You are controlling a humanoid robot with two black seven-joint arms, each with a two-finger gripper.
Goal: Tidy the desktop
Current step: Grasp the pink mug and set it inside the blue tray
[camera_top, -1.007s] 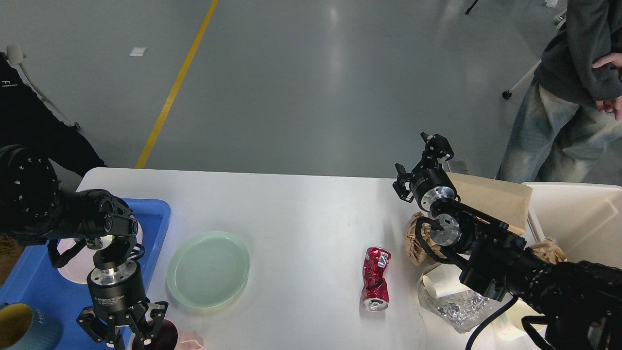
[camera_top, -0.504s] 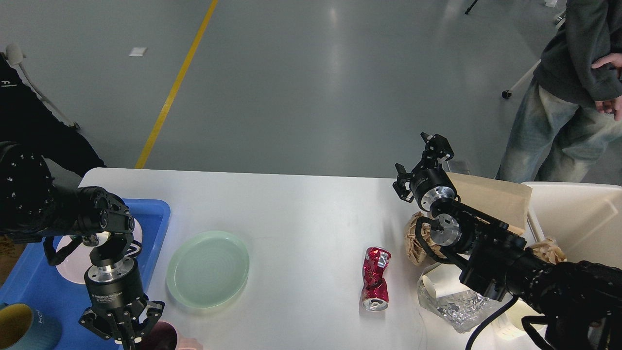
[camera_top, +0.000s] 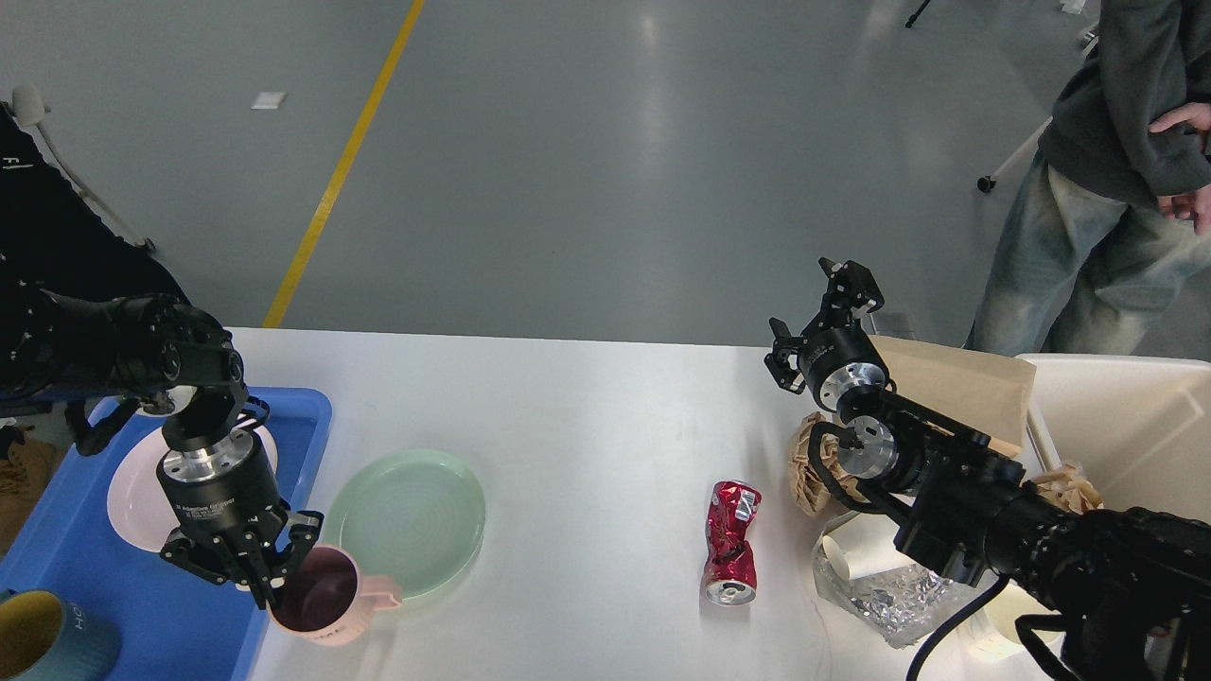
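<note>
White desktop [camera_top: 587,416]: fills the lower half of the head view, its far edge against the grey floor
Left gripper [camera_top: 254,570]: points down at the near left of the desktop, fingers closed on the rim of the pink mug, over the right edge of the blue tray
Pink mug [camera_top: 322,601]: mouth up and dark inside, handle pointing right, just overlapping the near edge of the green plate in the view; it is lifted off the desktop
Green plate [camera_top: 405,523]: pale and round, flat on the desktop just right of the blue tray
Blue tray [camera_top: 142,605]: at the left edge, holding a pale plate [camera_top: 128,501] partly hidden by the left arm and a blue-grey cup [camera_top: 43,646] with a yellow inside at the near corner
Red can [camera_top: 732,553]: crushed, lying on its side right of centre, apart from the green plate
Right gripper [camera_top: 818,317]: raised over the far right of the desktop, fingers spread apart with nothing between them
Brown paper [camera_top: 814,463]: crumpled, under the right arm, beside a flat brown sheet [camera_top: 956,383]
Paper cup [camera_top: 856,558]: white, lying on its side on crinkled clear wrap [camera_top: 885,601]
Beige bin [camera_top: 1126,426]: at the right edge, past the right arm
Person [camera_top: 1097,189]: standing on the floor beyond the far right corner, in jeans and a dark top
</note>
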